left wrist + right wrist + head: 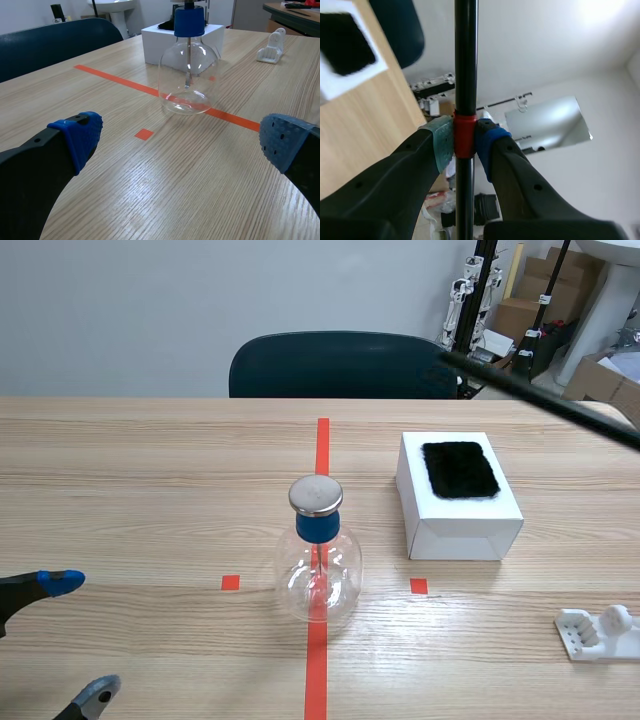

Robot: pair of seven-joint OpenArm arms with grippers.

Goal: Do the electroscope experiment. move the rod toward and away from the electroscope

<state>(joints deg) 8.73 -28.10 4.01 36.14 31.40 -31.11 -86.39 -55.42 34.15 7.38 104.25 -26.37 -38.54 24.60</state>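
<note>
Right gripper (465, 142) clamped on rod (465, 75), left gripper (182, 139) wide open, empty; approach overshoot could tip mid-table electroscope (317, 550)

Wooden table (150, 470) carries glass electroscope (318, 560) mid-table, white box (458, 505) beside it, small white holder (598, 632)

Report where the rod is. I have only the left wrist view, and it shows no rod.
Observer: The right pincer is shut on the rod.
Operator: Place it against the electroscope.
Observer: In the scene view the rod slants across the upper right, beyond the box, well apart from the electroscope.
Operator: Check the cap; my view cuts it off.
Observer: The metal cap sits on the blue collar, with nothing touching it.
</note>
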